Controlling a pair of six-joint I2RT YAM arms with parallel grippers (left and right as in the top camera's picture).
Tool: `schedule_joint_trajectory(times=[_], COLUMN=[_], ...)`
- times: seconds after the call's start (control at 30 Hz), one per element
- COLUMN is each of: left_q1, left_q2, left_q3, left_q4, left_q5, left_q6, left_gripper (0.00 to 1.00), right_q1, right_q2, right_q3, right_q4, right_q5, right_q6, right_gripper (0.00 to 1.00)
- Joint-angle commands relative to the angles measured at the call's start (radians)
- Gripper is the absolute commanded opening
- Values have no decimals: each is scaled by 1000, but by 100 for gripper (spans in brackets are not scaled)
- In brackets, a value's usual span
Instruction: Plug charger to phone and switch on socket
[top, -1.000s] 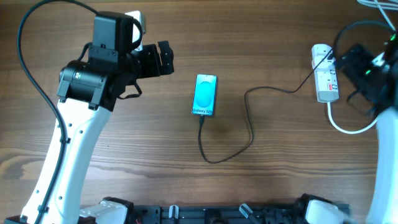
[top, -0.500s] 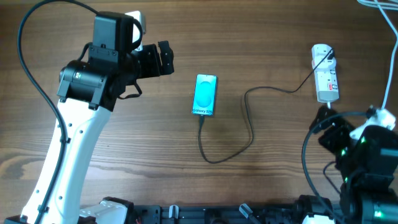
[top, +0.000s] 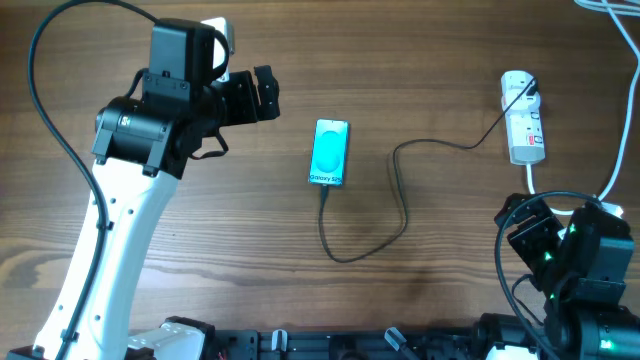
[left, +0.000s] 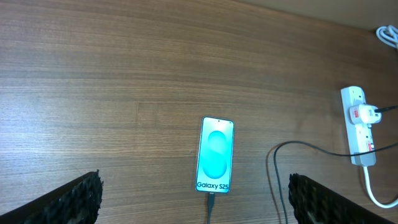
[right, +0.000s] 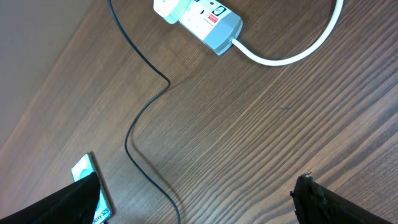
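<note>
The phone (top: 330, 152) lies flat mid-table with its cyan screen lit; it also shows in the left wrist view (left: 216, 154) and at the edge of the right wrist view (right: 87, 180). The charger, a thin black cable (top: 403, 215), meets the phone's lower edge (left: 211, 200) and loops right up to the white plug in the socket (top: 524, 122). The socket is a white strip at the back right (left: 360, 135) (right: 202, 15). My left gripper (top: 268, 92) (left: 193, 183) is open and empty, left of and behind the phone. My right gripper (top: 522, 228) (right: 199, 183) is open and empty at the front right, well short of the socket.
A thicker white cord (right: 292, 53) runs from the socket's near end and curves right toward the table's right edge (top: 615, 170). The right arm's own black cable arcs above its wrist (top: 545, 200). A black rail runs along the front edge (top: 330, 345).
My right arm has pulled back from the socket at the back right to the front right of the table. The left arm, phone and cable have not moved.
</note>
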Motion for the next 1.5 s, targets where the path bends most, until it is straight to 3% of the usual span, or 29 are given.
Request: schedule_joint_trajectory(times=[0.0,0.47,0.6,0.97,1.17,1.47], left_q1=[3,3,3,3,3,3], left_q2=[1,1,1,1,1,1], left_q3=[-3,-3,-3,-3,-3,-3], left_q4=[3,3,3,3,2,3], left_q5=[-17,-17,-17,-17,-17,-17], left_q6=[-8,-8,-8,-8,-8,-8], left_gripper=[100,100,100,100,100,100], right_q1=[6,6,6,109,119,142], right_q2=[4,4,3,-233,-369,-545], right_q3=[-5,-5,-13,-178,-315,-531], right_q4=[2,-16,12,333,420,697], right_q5=[-3,58,44,-185,-201,-245], right_q6=[18,7,-60,-562,-566,-599], right_gripper=[100,100,100,100,100,100])
